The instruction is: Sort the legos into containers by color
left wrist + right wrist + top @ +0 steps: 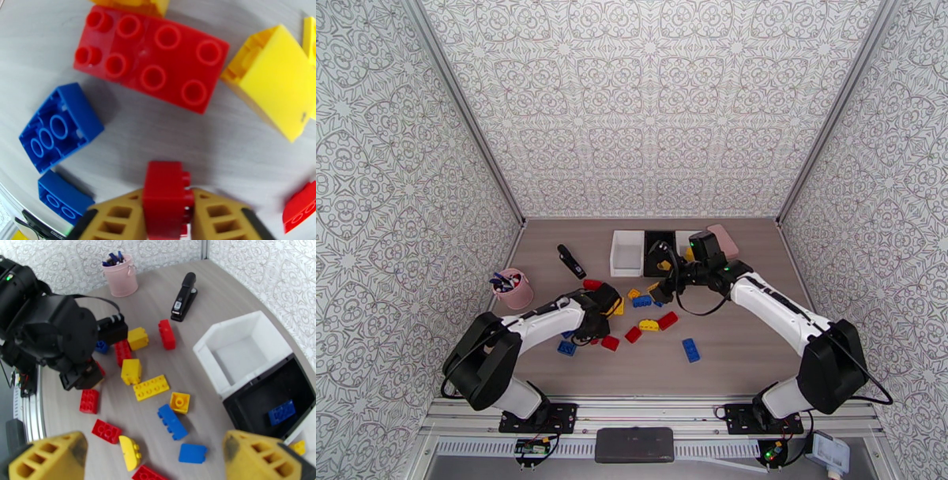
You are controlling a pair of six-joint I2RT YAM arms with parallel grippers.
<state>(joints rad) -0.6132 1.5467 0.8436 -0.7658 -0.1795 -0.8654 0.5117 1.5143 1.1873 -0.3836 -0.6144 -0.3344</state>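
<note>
Legos in red, blue and yellow lay scattered across the middle of the surface in the top view. At the left of that scatter, my left gripper pinched a small red brick between its tan pads, at the bottom centre of the left wrist view. The brick stood on edge with its studs facing right.

Above it in that view sat a long red brick, with a blue one at the left and a yellow one at the right, all apart from my catch. I judged the step in hand to be the lift. It called for a straight rise so the pads would not drag those neighbours, and for a firm squeeze, since one pad pressed on the studded face.

Further right, near the top centre of the top view, stood the containers. First came a white tray with nothing in it, then a black tray holding one blue brick. Red therefore probably belonged in the white one. At the right, my right gripper hung spread wide over the loose bricks, holding nothing.
</note>
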